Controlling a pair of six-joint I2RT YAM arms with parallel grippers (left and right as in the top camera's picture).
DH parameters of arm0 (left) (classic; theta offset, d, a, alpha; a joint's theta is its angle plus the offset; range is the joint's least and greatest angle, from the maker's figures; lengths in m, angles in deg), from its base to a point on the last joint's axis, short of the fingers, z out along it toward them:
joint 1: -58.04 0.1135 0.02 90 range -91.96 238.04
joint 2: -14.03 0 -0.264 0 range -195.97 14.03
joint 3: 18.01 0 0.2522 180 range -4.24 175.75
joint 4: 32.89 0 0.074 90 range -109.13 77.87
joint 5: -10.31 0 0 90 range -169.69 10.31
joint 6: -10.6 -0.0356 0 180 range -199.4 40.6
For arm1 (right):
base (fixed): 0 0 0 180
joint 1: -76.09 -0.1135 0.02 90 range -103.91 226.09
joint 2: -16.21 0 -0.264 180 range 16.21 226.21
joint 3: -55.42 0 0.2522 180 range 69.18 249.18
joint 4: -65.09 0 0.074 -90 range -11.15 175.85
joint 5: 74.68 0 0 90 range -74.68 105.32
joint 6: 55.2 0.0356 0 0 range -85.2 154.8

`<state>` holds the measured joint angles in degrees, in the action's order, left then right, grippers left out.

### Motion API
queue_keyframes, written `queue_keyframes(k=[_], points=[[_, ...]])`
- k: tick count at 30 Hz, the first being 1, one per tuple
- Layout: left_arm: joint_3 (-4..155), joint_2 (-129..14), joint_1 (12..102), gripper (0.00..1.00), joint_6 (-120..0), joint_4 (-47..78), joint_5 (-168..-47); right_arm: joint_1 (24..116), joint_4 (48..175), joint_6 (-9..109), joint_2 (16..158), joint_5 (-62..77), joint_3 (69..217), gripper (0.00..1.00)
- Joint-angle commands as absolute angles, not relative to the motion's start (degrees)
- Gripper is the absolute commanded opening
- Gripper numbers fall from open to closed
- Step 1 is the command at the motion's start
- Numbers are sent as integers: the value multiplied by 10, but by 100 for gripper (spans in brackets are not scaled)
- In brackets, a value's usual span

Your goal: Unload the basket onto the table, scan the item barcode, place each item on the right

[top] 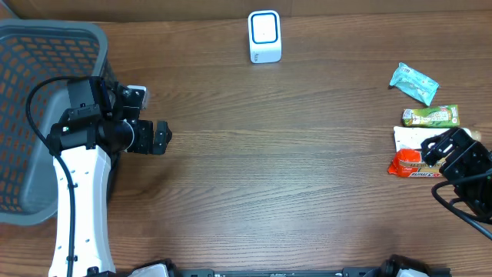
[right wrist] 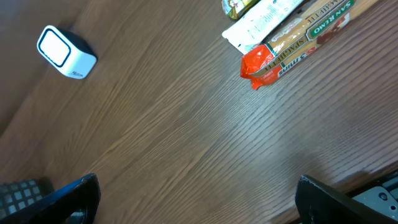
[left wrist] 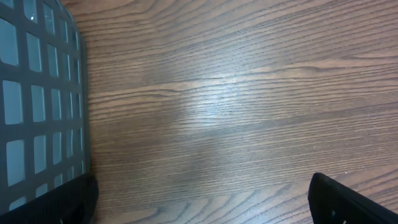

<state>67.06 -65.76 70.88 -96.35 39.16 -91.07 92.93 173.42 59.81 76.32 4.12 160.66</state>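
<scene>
The white barcode scanner [top: 264, 36] with a blue-rimmed window stands at the table's far middle; it also shows in the right wrist view, scanner [right wrist: 65, 51] at upper left. The items lie at the right edge: a red spaghetti packet [top: 406, 165], a white packet [top: 412, 136], a green packet [top: 430, 116] and a teal packet [top: 413, 83]. My right gripper [top: 432, 149] hovers open over the red and white packets, nothing between its fingers [right wrist: 336, 200]. The red spaghetti packet [right wrist: 292, 46] lies below them. My left gripper [top: 163, 138] is open and empty beside the basket.
A grey mesh basket [top: 46, 115] fills the far left, its wall [left wrist: 37, 93] close beside my left gripper [left wrist: 202, 205]. The white packet [right wrist: 264, 22] and green packet [right wrist: 239, 5] lie at the top of the right wrist view. Bare wood spans the table's middle.
</scene>
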Motion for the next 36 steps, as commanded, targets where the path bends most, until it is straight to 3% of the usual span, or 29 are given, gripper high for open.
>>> queue_keyframes(k=[1, 9, 17, 36], points=[[680, -660, 708, 99, -974, 391, -915, 927, 1733, 594, 761, 34, 1615, 100], [680, -660, 708, 100, -974, 391, -915, 919, 1685, 582, 758, 30, 1611, 100], [680, -660, 708, 100, -974, 391, -915, 813, 1509, 550, 678, 104, 1531, 100], [680, -660, 708, 99, -974, 391, -915, 755, 885, 508, 352, 136, 950, 100]])
